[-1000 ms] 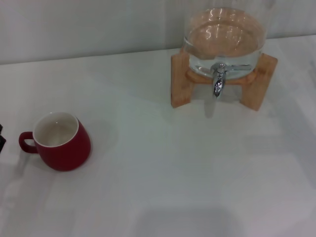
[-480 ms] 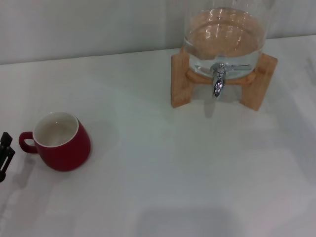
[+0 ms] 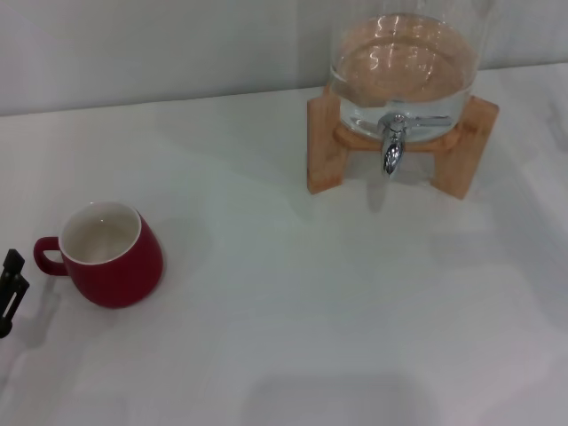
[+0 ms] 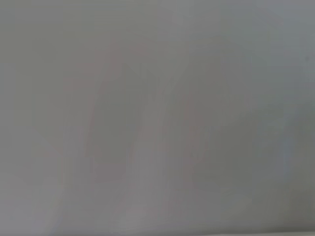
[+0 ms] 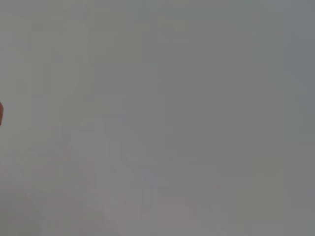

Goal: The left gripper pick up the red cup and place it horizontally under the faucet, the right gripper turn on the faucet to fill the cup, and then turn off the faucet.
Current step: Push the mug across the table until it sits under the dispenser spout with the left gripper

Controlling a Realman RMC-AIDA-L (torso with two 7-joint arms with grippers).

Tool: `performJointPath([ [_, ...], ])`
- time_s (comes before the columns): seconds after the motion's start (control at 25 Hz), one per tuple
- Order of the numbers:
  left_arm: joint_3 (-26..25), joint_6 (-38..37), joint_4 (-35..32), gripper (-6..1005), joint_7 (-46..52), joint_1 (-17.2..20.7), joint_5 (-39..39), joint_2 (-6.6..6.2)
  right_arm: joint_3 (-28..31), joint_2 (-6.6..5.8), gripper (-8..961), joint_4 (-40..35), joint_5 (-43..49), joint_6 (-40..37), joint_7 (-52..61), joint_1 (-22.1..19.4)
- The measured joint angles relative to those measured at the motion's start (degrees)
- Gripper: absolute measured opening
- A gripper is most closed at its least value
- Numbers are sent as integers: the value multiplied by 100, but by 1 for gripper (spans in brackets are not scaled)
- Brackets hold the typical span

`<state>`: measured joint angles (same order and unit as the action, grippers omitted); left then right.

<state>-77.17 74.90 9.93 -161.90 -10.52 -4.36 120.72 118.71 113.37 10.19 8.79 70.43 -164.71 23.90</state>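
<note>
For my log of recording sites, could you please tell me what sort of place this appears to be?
Probably a lab tabletop staged as a drinks station: a plain white table, a glass dispenser with a chrome faucet, a red cup, and the left gripper at the table's left edge.

The cup (image 3: 111, 256) is showing glossy red outside and white inside, with a red handle. Just left of the cup, a black claw (image 3: 11, 289) tip is peeking in. The faucet (image 3: 391, 146) is gleaming chrome on a clear glass dispenser (image 3: 404, 67), sitting on a tan wooden stand (image 3: 324, 146). The table (image 3: 311, 302) is looking plain white.
</note>
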Motion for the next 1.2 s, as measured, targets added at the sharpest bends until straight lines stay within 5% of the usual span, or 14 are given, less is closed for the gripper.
performJointPath([
  [1.2, 157, -933, 71, 750, 0, -305, 47, -51, -14, 1, 617, 0, 10, 12, 0, 42],
])
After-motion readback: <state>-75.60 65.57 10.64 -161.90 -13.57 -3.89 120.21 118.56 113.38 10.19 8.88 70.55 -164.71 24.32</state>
